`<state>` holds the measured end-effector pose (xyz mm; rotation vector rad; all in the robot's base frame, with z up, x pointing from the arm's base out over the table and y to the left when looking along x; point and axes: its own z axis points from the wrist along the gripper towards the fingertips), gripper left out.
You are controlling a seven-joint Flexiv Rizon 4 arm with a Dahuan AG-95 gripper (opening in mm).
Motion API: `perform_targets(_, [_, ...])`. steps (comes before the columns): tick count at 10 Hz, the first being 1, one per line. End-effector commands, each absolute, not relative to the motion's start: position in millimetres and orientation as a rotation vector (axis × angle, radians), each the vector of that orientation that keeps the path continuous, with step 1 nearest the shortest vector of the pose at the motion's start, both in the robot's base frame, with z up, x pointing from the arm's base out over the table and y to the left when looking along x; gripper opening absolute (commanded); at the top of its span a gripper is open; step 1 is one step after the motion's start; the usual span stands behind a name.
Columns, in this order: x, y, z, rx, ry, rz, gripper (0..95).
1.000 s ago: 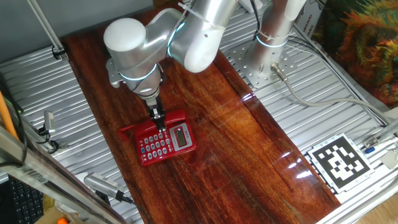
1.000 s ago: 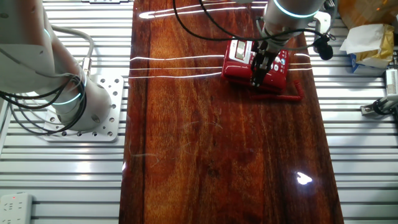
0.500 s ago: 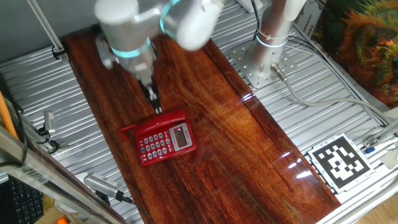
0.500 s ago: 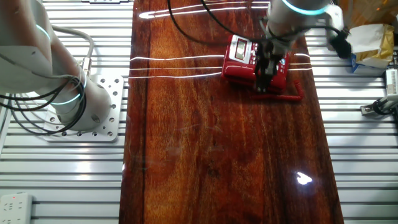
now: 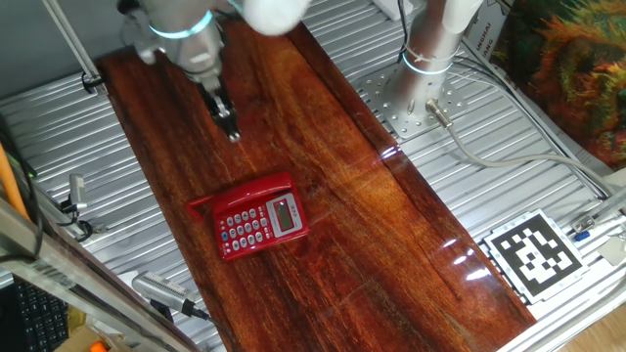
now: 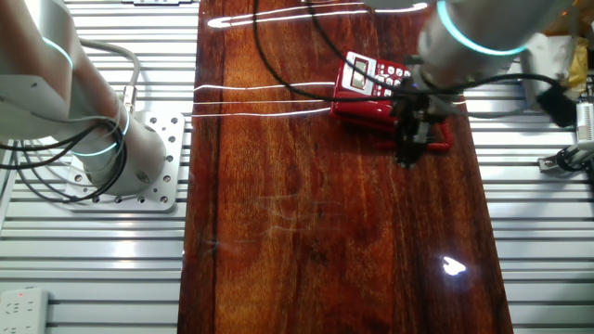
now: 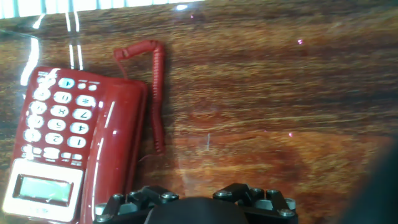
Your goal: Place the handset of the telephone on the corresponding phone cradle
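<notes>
The handset is being carried by the phone cradle, seated along the recessed edge of the base, next to the keypad. In the hand view it is seen lying lengthwise against the side of the keys, with the small grey display near the lower end of the base. The red coiled cord is being trailed onto the tabletop just beside the handset, running from the top end of the phone down along its outer side.

The claw is being held above the bare wood, apart from the phone and touching nothing. In one fixed view it is seen hanging up the board from the cradle; in the other fixed view the claw is placed just beside the handset edge of the base. Nothing is being gripped between its fingers. The fingers are spread apart; they are small and dark in both fixed views.

The phone is being kept close to one long edge of the tabletop, square on its base.
</notes>
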<state>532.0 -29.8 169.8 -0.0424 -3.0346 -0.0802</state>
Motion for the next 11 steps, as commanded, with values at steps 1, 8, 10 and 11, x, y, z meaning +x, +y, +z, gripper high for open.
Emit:
perform_targets(1, [533.6, -29.7, 169.8, -0.082, -3.042, -0.119, 57.0])
perform_targets(8, [533.5, -29.7, 170.2, -0.006, -3.041, -0.155, 57.0])
perform_targets(10, [533.3, -29.6, 170.7, 0.004, -3.035, -0.152, 57.0])
perform_targets(11, [533.2, -29.6, 170.9, 0.013, -3.032, -0.153, 57.0])
